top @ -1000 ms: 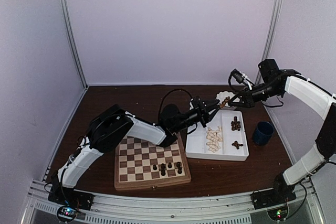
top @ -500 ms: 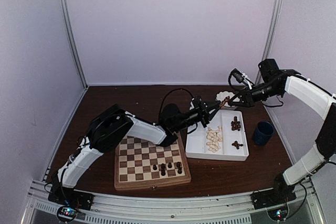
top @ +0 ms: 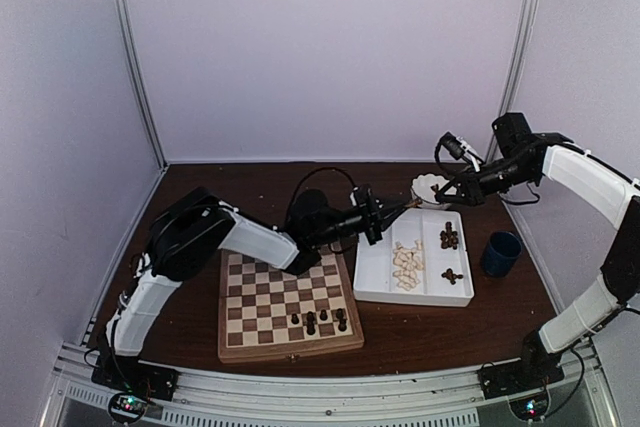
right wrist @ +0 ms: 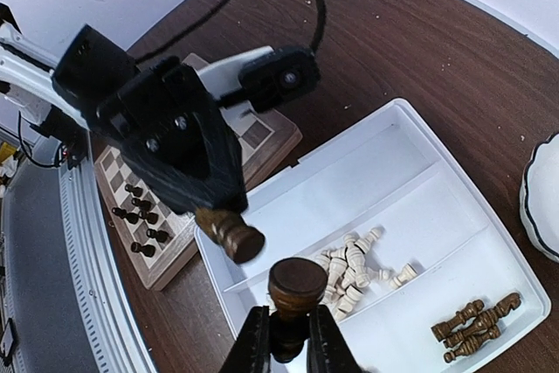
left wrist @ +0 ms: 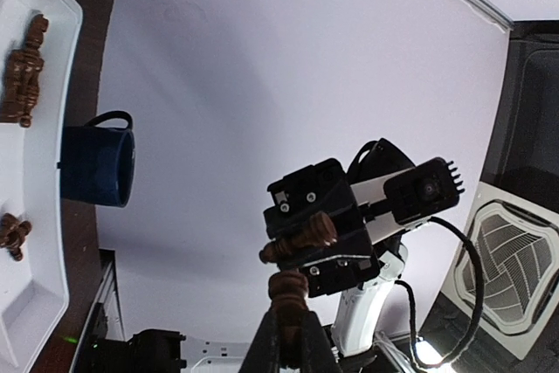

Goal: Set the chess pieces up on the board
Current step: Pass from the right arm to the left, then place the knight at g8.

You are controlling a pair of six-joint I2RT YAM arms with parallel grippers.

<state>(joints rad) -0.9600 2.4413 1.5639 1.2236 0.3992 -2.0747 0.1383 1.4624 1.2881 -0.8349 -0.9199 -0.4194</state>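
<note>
Dark piece [left wrist: 288,290] is clenched in left hand [left wrist: 287,329], in the air by tray [top: 372,287]; its long axis runs along the fingers, base toward right hand [right wrist: 286,325]. We see that hand gripping second piece [right wrist: 297,284] likewise. Four others [top: 310,325] stand upright on board [top: 255,297].

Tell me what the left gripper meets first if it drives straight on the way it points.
Most likely the right gripper, facing it head-on: the brown chess piece in its fingers would touch first. Depth between them is unclear.
</note>
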